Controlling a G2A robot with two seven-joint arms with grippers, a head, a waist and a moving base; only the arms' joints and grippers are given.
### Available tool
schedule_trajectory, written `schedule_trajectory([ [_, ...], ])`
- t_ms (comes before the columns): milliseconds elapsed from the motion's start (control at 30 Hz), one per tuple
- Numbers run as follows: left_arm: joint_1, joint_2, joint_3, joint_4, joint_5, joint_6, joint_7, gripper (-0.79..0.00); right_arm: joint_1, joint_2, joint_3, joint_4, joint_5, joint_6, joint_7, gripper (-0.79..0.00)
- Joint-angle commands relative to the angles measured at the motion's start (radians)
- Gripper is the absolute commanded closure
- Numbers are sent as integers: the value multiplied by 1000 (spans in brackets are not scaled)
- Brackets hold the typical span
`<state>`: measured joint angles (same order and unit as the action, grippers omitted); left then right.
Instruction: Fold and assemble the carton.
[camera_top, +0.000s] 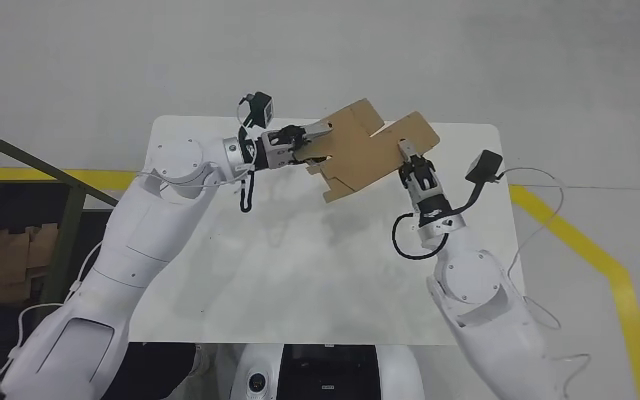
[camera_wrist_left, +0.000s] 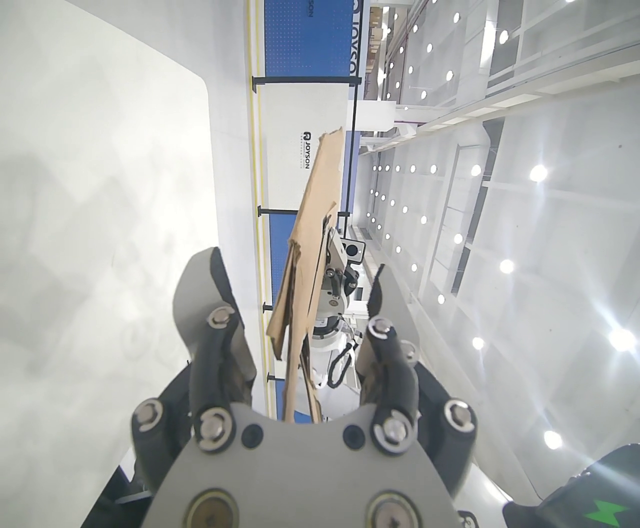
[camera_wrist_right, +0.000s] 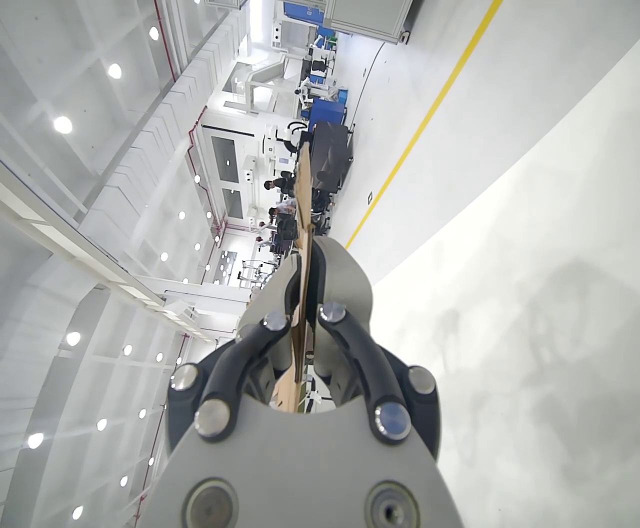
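Observation:
A flat brown carton is held above the back of the table, unfolded, with its flaps spread. My right gripper grips its right side. In the right wrist view the gripper is shut on the carton, which stands edge-on between the two pads. My left gripper is at the carton's left edge. In the left wrist view that gripper is open. The carton runs edge-on through the gap, and both fingertips stand apart from it.
The white table lies bare below both arms, with its rounded far corner close to the carton. Yellow floor tape runs past the right side. Beyond the carton, the right arm's wrist faces the left wrist camera.

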<state>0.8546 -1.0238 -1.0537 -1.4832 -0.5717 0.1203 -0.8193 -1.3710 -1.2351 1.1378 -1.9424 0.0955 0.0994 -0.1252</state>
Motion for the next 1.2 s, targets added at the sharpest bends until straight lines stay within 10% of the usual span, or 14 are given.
schedule_trajectory([
  [0, 0, -1, -1, 2, 2, 1, 4, -194, 0, -2, 1, 1, -8, 0, -1, 0],
  [333, -2, -9, -7, 9, 4, 7, 14, 0, -5, -13, 1, 2, -48, 8, -18, -6],
  [400, -3, -11, -10, 11, 3, 6, 15, 0, -6, -15, 2, 1, -54, 9, -18, -296],
  [467, -5, -12, -12, 14, 4, 7, 13, 0, -6, -16, 4, 2, -60, 10, -12, -785],
  [700, -15, -10, -44, 43, 5, -5, -13, 0, 14, -11, 78, 59, 27, -21, 154, -785],
  [1167, -23, 10, -104, 86, 85, -138, -245, 0, 94, 38, 272, 261, 198, -238, 887, -785],
])
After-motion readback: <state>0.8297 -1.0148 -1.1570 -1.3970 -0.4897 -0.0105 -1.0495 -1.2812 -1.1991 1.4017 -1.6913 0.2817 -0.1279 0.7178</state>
